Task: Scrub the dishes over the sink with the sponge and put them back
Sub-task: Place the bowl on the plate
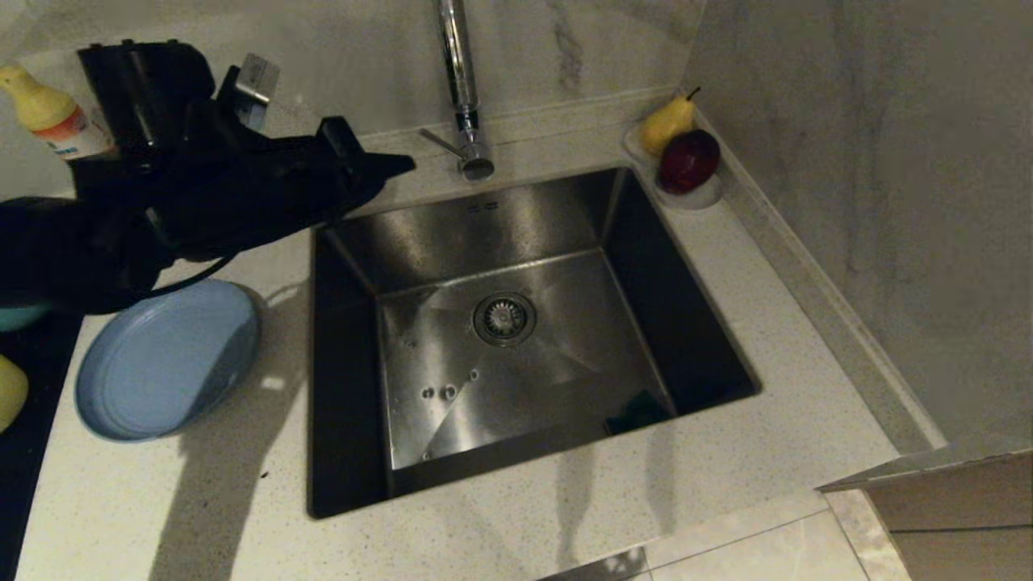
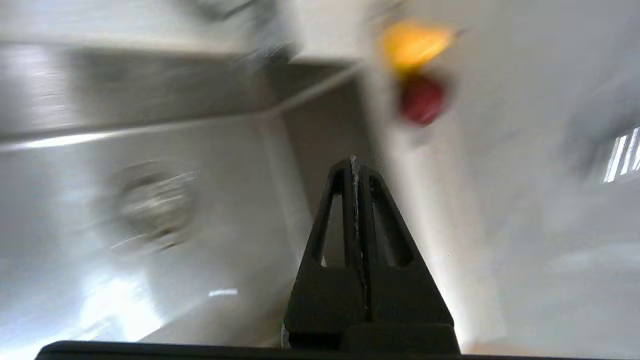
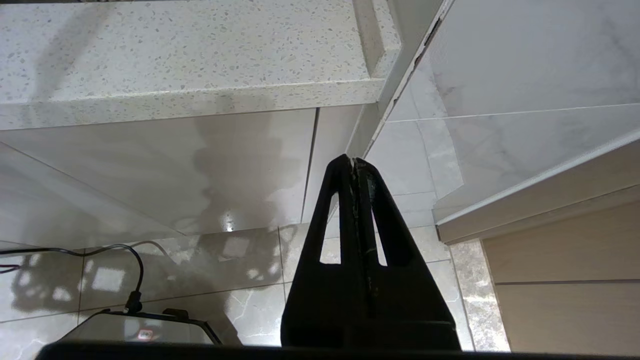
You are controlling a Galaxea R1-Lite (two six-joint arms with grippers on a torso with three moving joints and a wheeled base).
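1. The left tool (image 1: 399,165) hangs above the table (image 1: 500,516) at the far left corner of the sink (image 1: 347,242), its tip aimed toward the tap (image 1: 462,89); its two black fingers (image 2: 345,215) are pressed together with nothing between them.
2. The sink sits square in the pale speckled table, its round drain (image 1: 504,318) in the middle of the steel floor.
3. The sponge (image 1: 637,411) lies inside the sink, green face up, in the near right corner against the wall.
4. The light-blue plate (image 1: 165,359) rests flat on the table just left of the sink, under the left arm.
5. A sliver of the teal bowl (image 1: 20,316) shows at the left edge of the head view, beside the plate; below it, a bit of the yellow bowl (image 1: 10,391) also peeks in at that edge.
6. A pear (image 1: 667,123) and a dark red fruit (image 1: 688,160) sit touching on a small white dish (image 1: 694,198) at the sink's far right corner, near the wall.
7. A yellow-capped bottle (image 1: 48,113) stands at the back left, behind the arm.
8. The right tool (image 3: 354,161) is parked low, well away from the sink, pointing at the cabinet front below the table edge; its fingers are closed flat on each other, empty.
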